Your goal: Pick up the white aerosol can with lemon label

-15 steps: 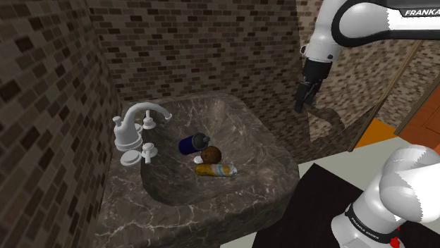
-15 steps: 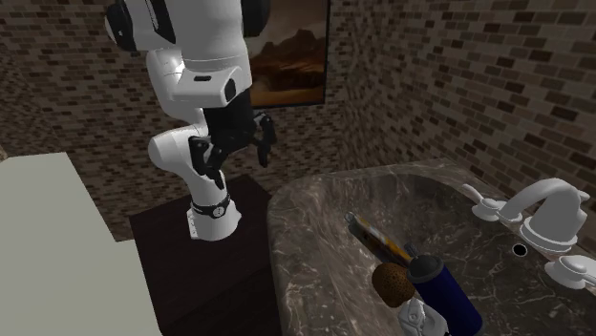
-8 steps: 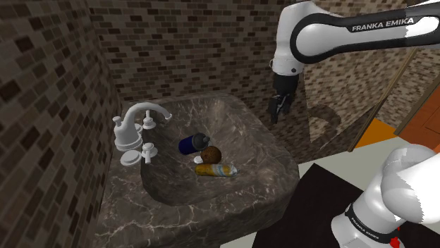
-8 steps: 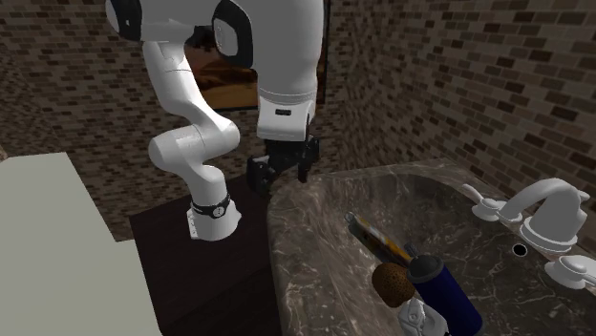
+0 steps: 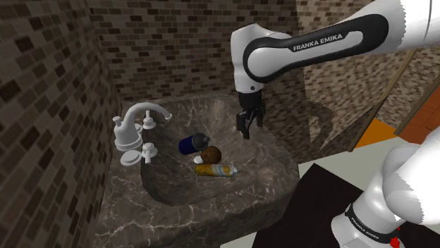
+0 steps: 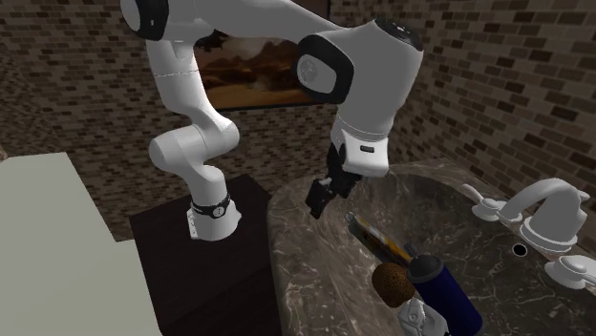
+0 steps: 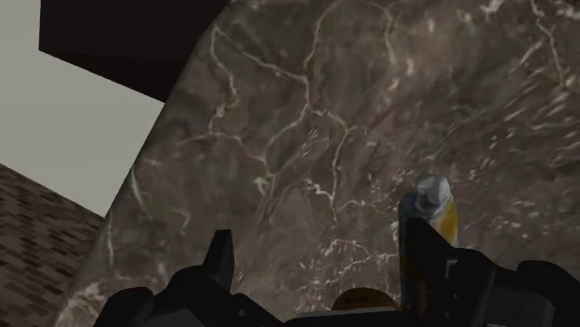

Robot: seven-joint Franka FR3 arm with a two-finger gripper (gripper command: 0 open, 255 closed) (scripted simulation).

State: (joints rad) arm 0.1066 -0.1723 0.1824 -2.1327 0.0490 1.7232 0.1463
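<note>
The aerosol can (image 5: 216,169) lies on its side in the dark marble sink basin (image 5: 247,162); it is pale with a yellow-orange label. In the second exterior view the can (image 6: 380,239) stretches along the basin floor. My black gripper (image 5: 247,130) hangs open over the basin's far side, above the can and to its right in the shoulder view, holding nothing. Seen from the second exterior view, the gripper (image 6: 320,196) is over the basin's left rim. In the wrist view the can (image 7: 429,209) lies just beyond one finger, outside the gap of the gripper (image 7: 321,265).
A brown ball (image 5: 211,155) touches the can, and a dark blue bottle (image 5: 192,143) lies behind it. A white faucet (image 5: 137,123) with two handles stands on the sink's left rim. Brick-tiled walls close in behind and at the left.
The arm has swung toward the shoulder view's left, carrying the gripper from beside the sink to above the basin and lower. The can, ball and bottle have not moved.
</note>
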